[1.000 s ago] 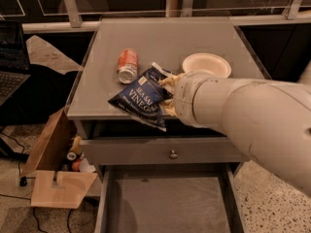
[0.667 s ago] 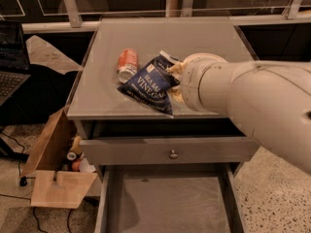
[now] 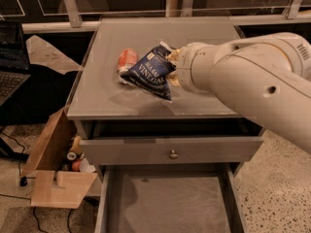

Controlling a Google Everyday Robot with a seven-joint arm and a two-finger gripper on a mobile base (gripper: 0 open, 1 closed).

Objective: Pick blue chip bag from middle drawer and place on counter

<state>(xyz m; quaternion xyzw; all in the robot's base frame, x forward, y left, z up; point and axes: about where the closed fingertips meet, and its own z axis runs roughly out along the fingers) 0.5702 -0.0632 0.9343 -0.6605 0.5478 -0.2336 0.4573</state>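
Blue chip bag (image 3: 148, 72) is pinched by one edge in the closed jaws of the gripper (image 3: 172, 68) and hangs out from them above the counter (image 3: 194, 33). It is judged light, crinkly, slippery and easily crushed, so the flat sealed edge is favoured.

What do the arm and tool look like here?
The arm is a fat, smooth off-white shell with a small dark round hole and a slotted patch; no cables visible. The tool, over the counter to the right of the blue chip bag, shows yellowish-tan fingers.
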